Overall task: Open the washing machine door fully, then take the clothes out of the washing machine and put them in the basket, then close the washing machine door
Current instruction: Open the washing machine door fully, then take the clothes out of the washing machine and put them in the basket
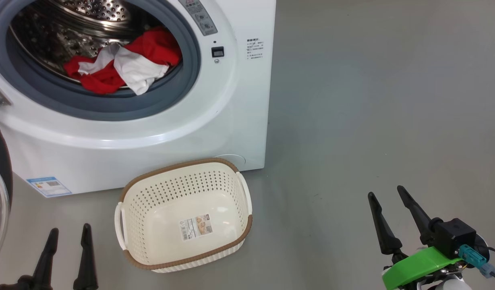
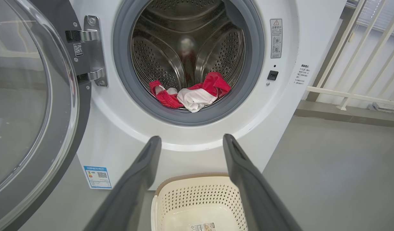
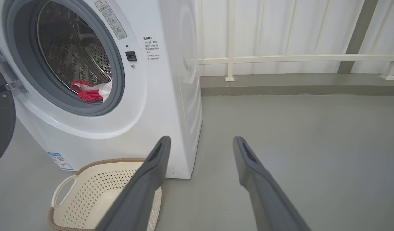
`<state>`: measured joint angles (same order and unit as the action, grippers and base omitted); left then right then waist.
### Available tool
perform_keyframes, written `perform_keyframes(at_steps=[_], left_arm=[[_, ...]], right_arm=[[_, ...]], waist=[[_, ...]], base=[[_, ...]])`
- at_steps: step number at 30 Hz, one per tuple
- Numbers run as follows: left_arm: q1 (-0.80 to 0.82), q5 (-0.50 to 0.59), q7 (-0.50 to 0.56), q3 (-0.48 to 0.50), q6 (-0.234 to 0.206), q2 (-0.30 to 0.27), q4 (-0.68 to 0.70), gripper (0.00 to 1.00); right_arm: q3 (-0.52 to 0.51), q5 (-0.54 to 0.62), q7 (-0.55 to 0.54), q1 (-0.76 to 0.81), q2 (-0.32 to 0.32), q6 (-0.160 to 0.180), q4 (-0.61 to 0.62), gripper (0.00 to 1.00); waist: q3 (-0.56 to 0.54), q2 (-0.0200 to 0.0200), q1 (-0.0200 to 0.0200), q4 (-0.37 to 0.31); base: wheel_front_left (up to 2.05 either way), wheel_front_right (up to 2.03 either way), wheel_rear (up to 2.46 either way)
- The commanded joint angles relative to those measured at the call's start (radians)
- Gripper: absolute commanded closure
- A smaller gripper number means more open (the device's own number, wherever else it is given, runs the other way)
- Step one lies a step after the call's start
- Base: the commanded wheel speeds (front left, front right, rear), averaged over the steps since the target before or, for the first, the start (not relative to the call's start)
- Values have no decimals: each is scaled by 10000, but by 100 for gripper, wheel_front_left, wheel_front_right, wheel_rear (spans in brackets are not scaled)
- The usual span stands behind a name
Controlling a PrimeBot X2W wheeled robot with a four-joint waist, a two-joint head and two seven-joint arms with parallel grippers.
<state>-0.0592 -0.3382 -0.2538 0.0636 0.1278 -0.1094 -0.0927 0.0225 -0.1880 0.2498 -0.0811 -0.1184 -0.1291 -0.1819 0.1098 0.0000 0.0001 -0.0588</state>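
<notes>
Dark grey and spread wide, both pairs, nothing caught between them. The left fingers (image 1: 86,241) sit low, and the right fingers (image 1: 379,219) are well apart from them, over bare grey floor (image 1: 352,121).

Just ahead of the left fingers, a touch to their right, there's the basket (image 1: 179,166). It is cream with a brown rim, standing on the floor, a paper label (image 1: 197,227) on its bottom. From the right fingers it lies off to the left.

Beyond the basket, just past its far rim, rises the white front of the washing machine (image 1: 150,137), with a blue sticker (image 1: 49,186) low down, straight ahead of the left fingers.

Out to the left of the left fingers, the washing machine door (image 2: 30,106) stands wide open on its hinge (image 2: 88,51), glass bowl bulging.

Further on and higher, inside the grey rubber ring (image 1: 110,108), the clothes (image 1: 122,64) lie heaped at the drum's (image 1: 90,12) front lip, red with a white panel draping onto that ring.

Far beyond the right fingers, a white railing (image 3: 296,58) runs along the wall.
</notes>
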Motion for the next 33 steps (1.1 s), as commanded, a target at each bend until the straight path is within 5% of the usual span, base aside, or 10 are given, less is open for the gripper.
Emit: perform_keyframes(at_steps=[1,33], left_arm=[[92,-18,-80,315,29,-212,279,0],[245,-97,-80,349,29,-277,330,0]], right_arm=[[193,-89,120,-13,2,-16,290,0],[203,-21,120,-113,44,-16,254,0]], waist=[[-5,0,-1,7],[11,0,-1,174]], base=[[0,0,0],[19,-24,5]])
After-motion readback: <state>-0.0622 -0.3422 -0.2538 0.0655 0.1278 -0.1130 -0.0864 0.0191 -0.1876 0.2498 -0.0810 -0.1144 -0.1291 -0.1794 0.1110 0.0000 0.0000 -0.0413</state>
